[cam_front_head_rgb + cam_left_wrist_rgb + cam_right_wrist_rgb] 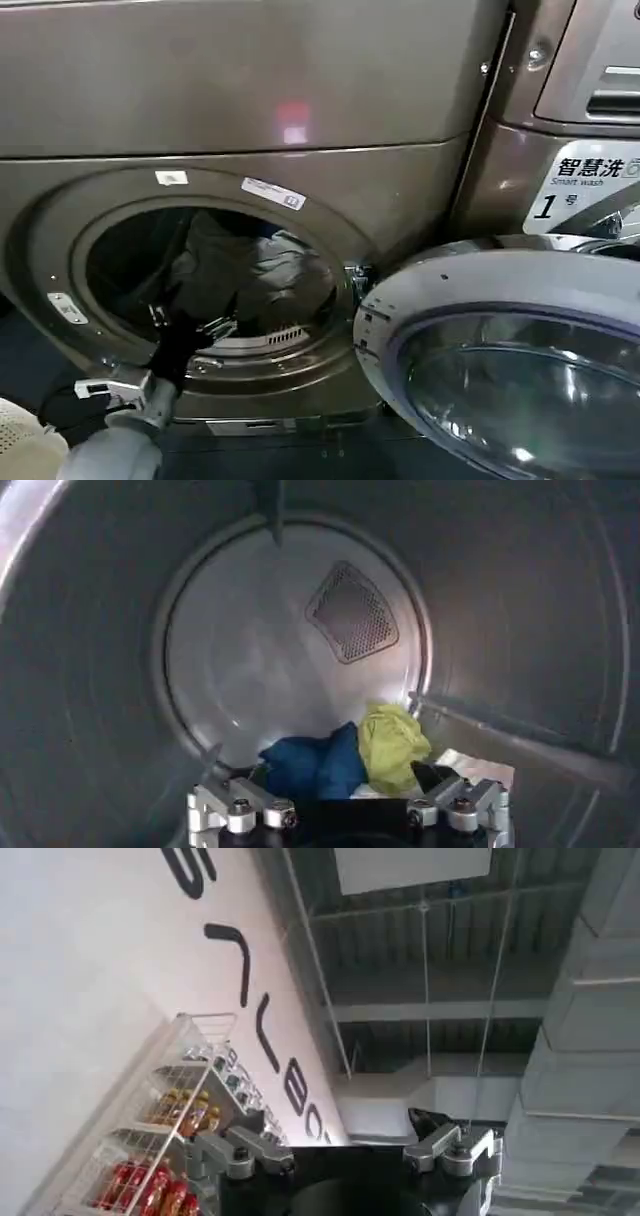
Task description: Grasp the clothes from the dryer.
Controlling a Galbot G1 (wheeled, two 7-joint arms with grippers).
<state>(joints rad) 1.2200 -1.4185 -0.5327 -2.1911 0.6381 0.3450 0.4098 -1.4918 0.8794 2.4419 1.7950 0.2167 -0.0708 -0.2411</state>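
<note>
Bronze-brown dryer [250, 110]: I see its porthole open, door [520, 350] swung to the robot's right.
Clothes [345, 755]: heaped low on the drum floor near the back wall; navy piece beside a yellow-green piece.
Left gripper [350, 805]: I have it inside the drum, just short of the heap, jaws spread wide, holding nothing.
Right gripper [345, 1148]: raised toward the ceiling beside a snack rack [150, 1138], jaws apart, empty.

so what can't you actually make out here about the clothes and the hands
- Clothes: left wrist view, lower part hidden behind the left hand; contact unclear.
- Dryer drum: head view, interior dark, garments just grey shapes.
- Right hand: right wrist view, gripper's base cut by the bottom edge, aimed at the ceiling.
</note>
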